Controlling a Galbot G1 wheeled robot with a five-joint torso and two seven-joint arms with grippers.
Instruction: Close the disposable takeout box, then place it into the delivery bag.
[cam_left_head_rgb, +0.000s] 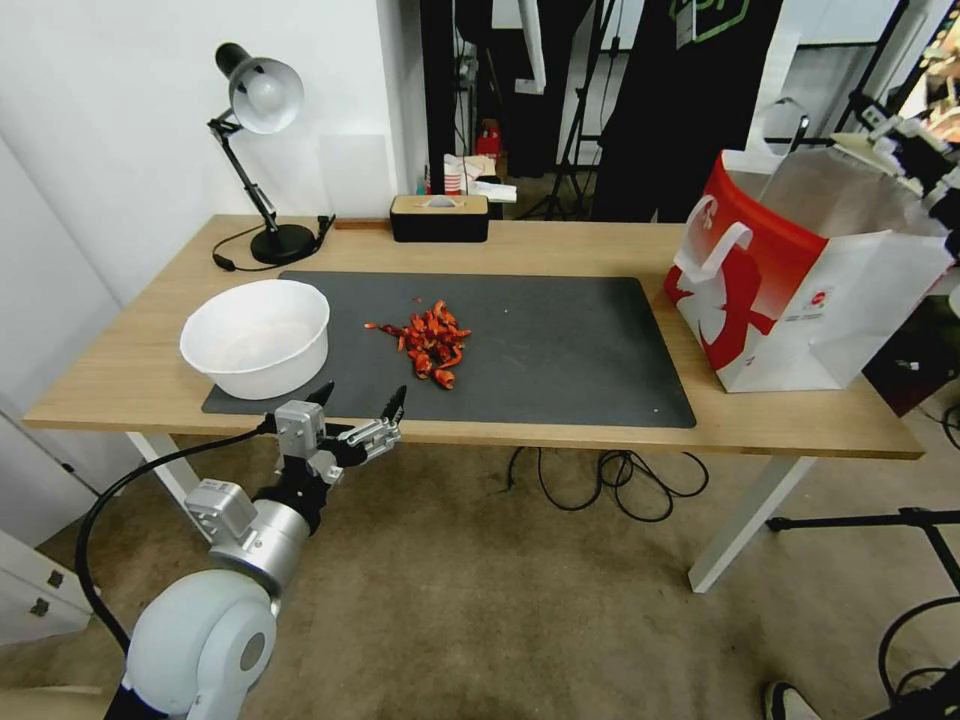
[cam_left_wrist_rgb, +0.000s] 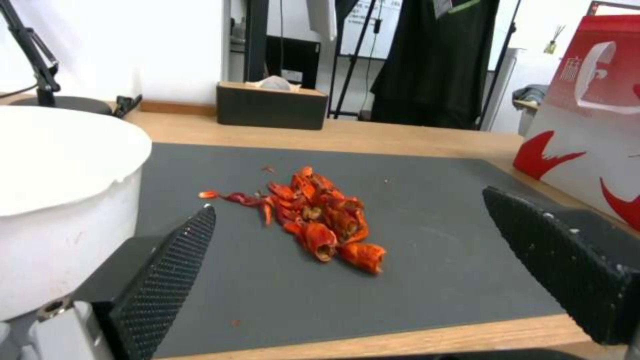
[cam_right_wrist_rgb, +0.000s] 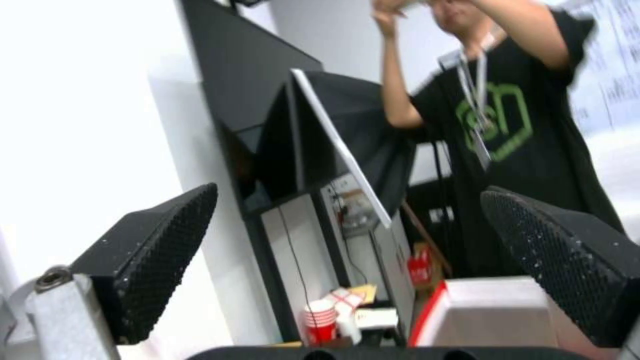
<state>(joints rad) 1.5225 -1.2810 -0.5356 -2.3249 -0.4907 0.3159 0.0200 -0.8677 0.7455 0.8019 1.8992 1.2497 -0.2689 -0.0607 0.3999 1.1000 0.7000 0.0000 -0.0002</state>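
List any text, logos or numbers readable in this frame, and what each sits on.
No text can be read with certainty.
Delivery bag, white side panel: a small red round logo with tiny print lines beside it, too small to read.
Delivery bag, red face: a large red figure print, plus a white character-like mark in the left wrist view, too blurred to read.
Green outline emblem on a dark shirt behind the table: a symbol, no legible letters.

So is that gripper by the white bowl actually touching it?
Apart. In the head view the left gripper hangs open at the table's near edge, with dark mat showing between its fingertips and the bowl.
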